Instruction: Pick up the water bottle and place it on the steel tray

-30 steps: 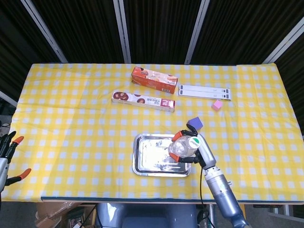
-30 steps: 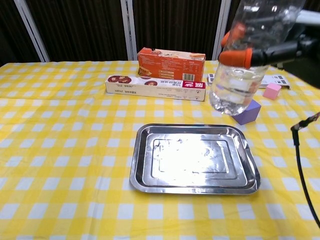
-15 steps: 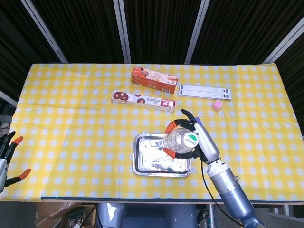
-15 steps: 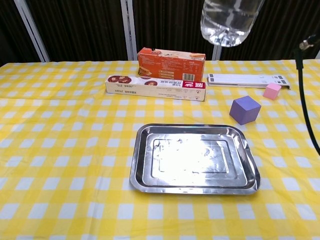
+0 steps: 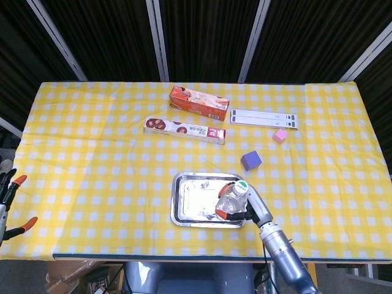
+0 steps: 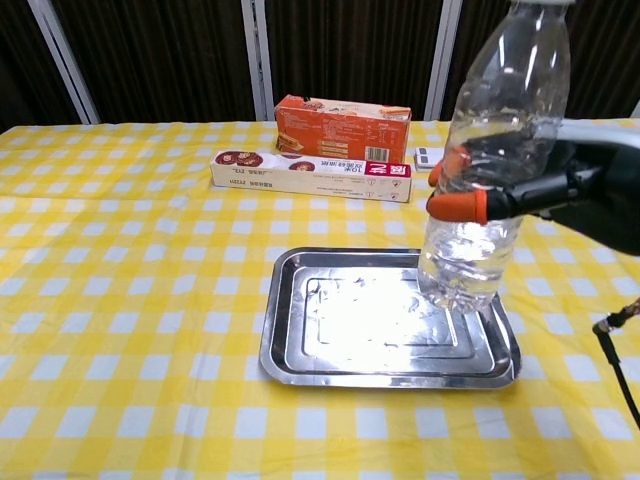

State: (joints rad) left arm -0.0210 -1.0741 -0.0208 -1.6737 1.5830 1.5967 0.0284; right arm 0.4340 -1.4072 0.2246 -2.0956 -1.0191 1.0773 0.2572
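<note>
A clear plastic water bottle (image 5: 232, 198) (image 6: 497, 160) with a white-and-green cap stands upright in my right hand (image 5: 250, 209) (image 6: 585, 190), whose orange-tipped fingers (image 6: 458, 205) wrap its middle. Its base hangs low over the right part of the steel tray (image 5: 191, 207) (image 6: 345, 325); I cannot tell whether it touches. The tray lies on the yellow checked cloth near the front edge. My left hand (image 5: 8, 205) shows at the far left edge of the head view, off the table, fingers apart and holding nothing.
Behind the tray lie a long snack box (image 5: 184, 130) (image 6: 311, 174) and an orange box (image 5: 199, 102) (image 6: 342, 113). A purple cube (image 5: 251, 160), a pink cube (image 5: 280, 136) and a white strip (image 5: 264, 117) sit to the back right.
The right hand, which had raised the bottle high above the table, has come down and nearer the front edge, bringing the bottle low over the tray's right part. The left hand stayed put.
</note>
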